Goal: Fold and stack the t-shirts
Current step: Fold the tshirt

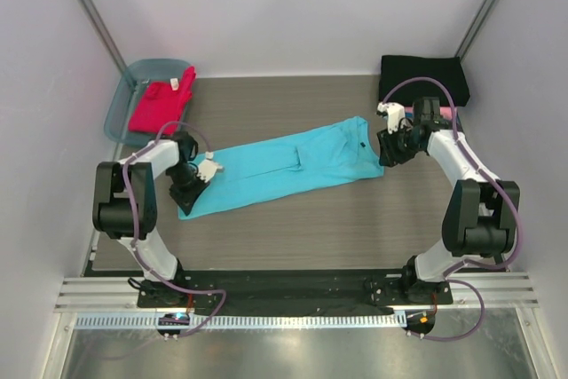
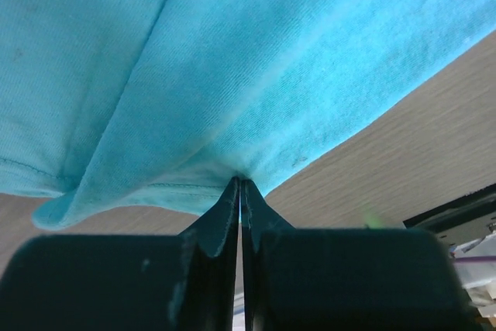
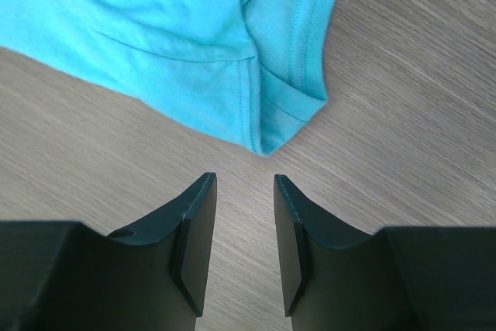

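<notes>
Turquoise t-shirt (image 1: 293, 164) lies folded lengthwise on the table (image 1: 311, 230), its hem pinched in the clenched left gripper (image 2: 239, 183). Right gripper (image 3: 242, 185) gapes just short of the collar corner; it should bite both layers

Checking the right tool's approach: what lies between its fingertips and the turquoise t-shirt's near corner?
Only bare table, in the right wrist view: the open right tool sits short of the turquoise t-shirt, nothing between.

We see bright, even light and faint shadows on the surface (image 1: 355, 219); the left claw (image 2: 240, 187) looks dark and blurred at bottom centre.
</notes>
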Tool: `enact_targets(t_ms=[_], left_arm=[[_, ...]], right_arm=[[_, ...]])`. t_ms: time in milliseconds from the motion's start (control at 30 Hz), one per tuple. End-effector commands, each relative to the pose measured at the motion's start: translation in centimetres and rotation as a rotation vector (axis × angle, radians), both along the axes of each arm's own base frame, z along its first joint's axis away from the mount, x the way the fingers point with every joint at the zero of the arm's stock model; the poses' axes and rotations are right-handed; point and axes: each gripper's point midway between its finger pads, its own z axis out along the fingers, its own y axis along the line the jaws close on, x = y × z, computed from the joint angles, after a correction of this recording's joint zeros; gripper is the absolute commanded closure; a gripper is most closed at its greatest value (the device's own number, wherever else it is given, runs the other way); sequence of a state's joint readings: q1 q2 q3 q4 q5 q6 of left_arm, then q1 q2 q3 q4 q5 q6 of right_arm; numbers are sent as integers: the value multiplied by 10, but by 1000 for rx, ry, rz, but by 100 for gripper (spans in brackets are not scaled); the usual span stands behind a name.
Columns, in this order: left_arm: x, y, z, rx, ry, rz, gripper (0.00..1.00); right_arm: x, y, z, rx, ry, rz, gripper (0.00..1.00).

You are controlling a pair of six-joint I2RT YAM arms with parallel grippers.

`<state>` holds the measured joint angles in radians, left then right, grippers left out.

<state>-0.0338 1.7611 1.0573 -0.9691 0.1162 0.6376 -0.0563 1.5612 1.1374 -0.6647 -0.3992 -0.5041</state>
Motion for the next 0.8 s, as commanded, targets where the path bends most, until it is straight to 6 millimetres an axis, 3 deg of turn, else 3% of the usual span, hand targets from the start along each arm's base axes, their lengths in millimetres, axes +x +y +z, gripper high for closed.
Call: enact_targets(t_ms=[0, 33, 167, 333, 433, 467, 533, 600, 633, 700, 767], left_arm=[[-31, -4, -2, -10, 75, -42, 98], [-33, -4, 1, -4, 69, -58, 99], [-48, 6, 3, 42, 76, -94, 100], [-58, 8, -1, 53, 72, -88, 100], [-63, 8, -4, 58, 76, -76, 100], [-64, 8, -3, 58, 78, -73, 100], [-64, 8, -3, 62, 74, -66, 100], [-64, 7, -3, 58, 73, -64, 92], [-61, 7, -1, 56, 65, -65, 82], [-59, 4, 3, 42, 59, -64, 71], [-53, -1, 16, 15, 49, -65, 69]], right_arm=[[30, -8, 4, -23, -54, -50, 59], [42, -9, 7, -25, -75, -51, 59], [72, -11, -8, -41, -55, -53, 59], [109, -1, -8, -38, -79, -21, 58], [126, 8, -5, -38, -101, -3, 56], [128, 10, -16, -40, -81, 3, 55], [136, 10, -17, -42, -86, 2, 53], [137, 26, -26, -40, -67, 32, 52], [138, 28, -27, -38, -67, 37, 52], [138, 36, -29, -34, -63, 53, 51], [135, 43, -33, -32, -54, 68, 50]])
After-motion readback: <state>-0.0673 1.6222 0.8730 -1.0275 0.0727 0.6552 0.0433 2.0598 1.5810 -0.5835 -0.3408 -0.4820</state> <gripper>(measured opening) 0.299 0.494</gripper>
